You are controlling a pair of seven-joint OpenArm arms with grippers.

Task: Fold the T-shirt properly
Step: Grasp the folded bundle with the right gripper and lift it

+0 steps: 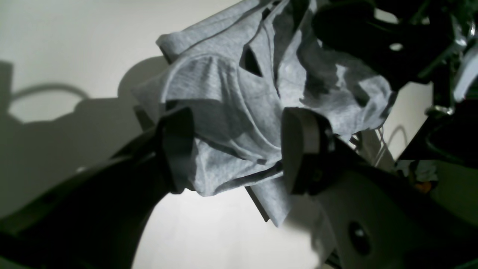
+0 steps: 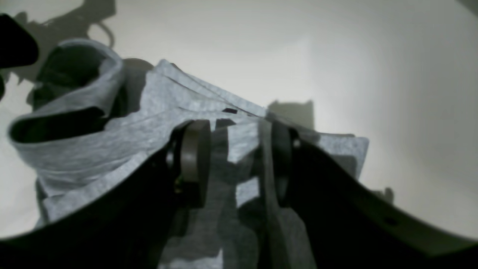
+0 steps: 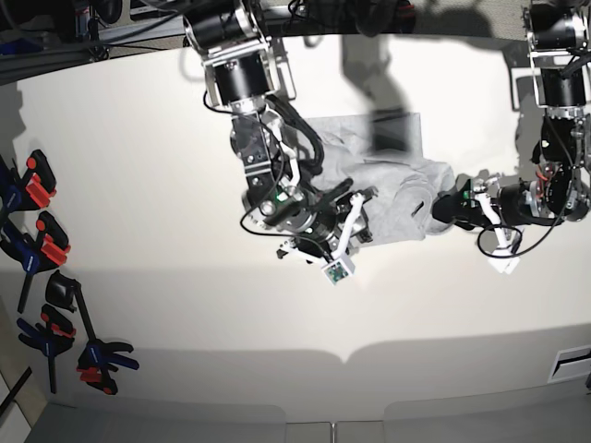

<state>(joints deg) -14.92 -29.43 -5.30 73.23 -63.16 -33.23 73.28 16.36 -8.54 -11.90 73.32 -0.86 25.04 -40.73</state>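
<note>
Base view shows the white worktop [image 3: 166,166] carrying the T-shirt [image 3: 392,198], a bunched grey heap near its middle between the two arms. Clamps [image 3: 46,277] lie along one edge, well apart from the cloth. Close up, the left end effector [image 1: 235,149] stands spread, with crumpled folds of fabric between its fingers. Similarly, the right end effector [image 2: 235,164] is parted around a raised ridge of the shirt.

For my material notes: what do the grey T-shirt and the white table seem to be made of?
The light heather-grey T-shirt looks like soft matte knit, probably cotton: flecked weave, limp folds. The white table looks smooth, matte and hard, perhaps laminate; it carries sharp shadows.
</note>
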